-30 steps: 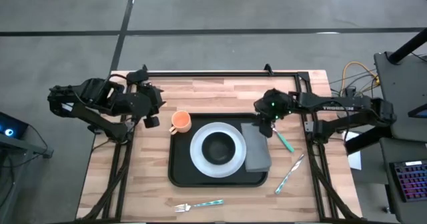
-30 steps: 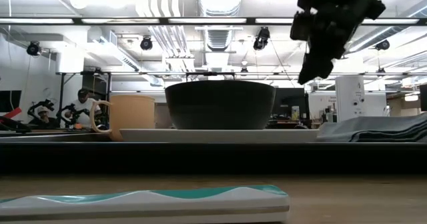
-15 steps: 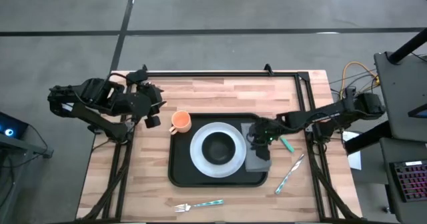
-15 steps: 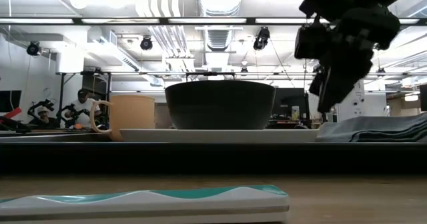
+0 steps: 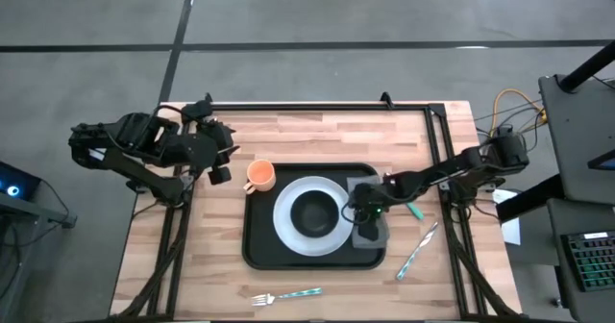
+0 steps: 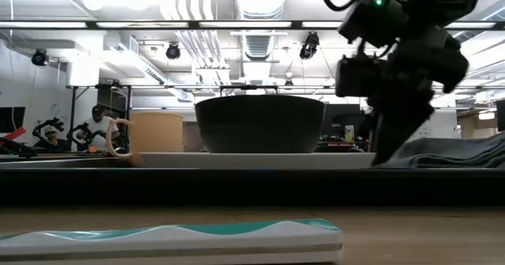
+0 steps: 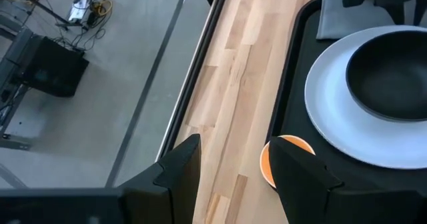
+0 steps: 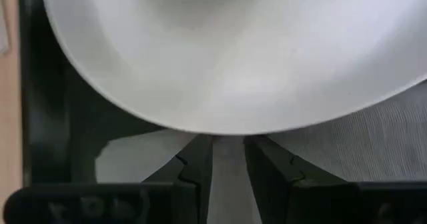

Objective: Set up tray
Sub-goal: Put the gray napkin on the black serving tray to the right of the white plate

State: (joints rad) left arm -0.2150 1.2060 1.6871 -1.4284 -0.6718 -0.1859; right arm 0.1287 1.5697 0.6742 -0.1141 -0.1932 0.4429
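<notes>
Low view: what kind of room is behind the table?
Probably a robotics lab or workshop: exposed ceiling ducts, track spotlights, and a person seated among other robot arms at a far bench.

Black rimmed tray (image 5: 258, 251), seemingly flat, mid-table, loaded.

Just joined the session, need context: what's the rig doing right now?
It's setting up a tray. The black tray already holds a white plate with a dark bowl, an orange cup and a grey napkin. The right gripper is down at the napkin's edge beside the plate, fingers narrowly apart astride it. The left gripper waits open off the tray's left. A fork and two more utensils lie on the table.
</notes>
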